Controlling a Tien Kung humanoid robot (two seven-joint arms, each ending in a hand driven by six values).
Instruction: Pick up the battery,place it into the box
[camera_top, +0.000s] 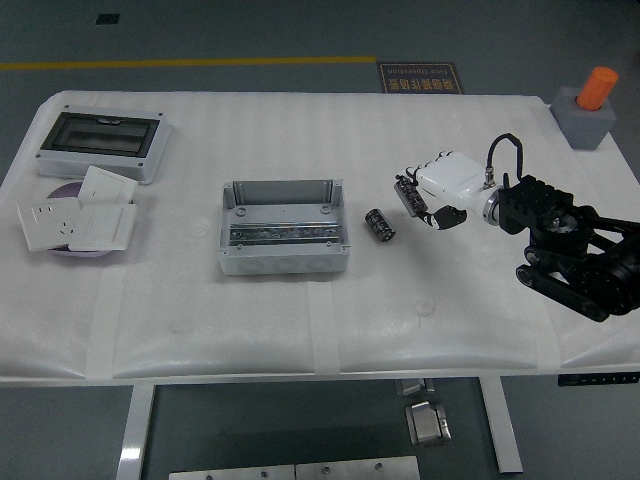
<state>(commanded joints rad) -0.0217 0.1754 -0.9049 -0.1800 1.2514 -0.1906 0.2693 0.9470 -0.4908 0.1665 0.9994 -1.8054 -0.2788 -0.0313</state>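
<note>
The right hand (432, 190) hangs with its fingers (408, 192) closed on a small dark ridged component. The small dark cylindrical battery (379, 224) lies just left and nearer, apart from them on bare white worktop (300, 330). Further left, the open grey plastic box (283, 228) sits clear of every worktop edge.

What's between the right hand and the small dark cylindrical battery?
Nothing: in the head view only bare white table separates the right hand from the small dark cylindrical battery, which lies apart from the open grey box.
</note>
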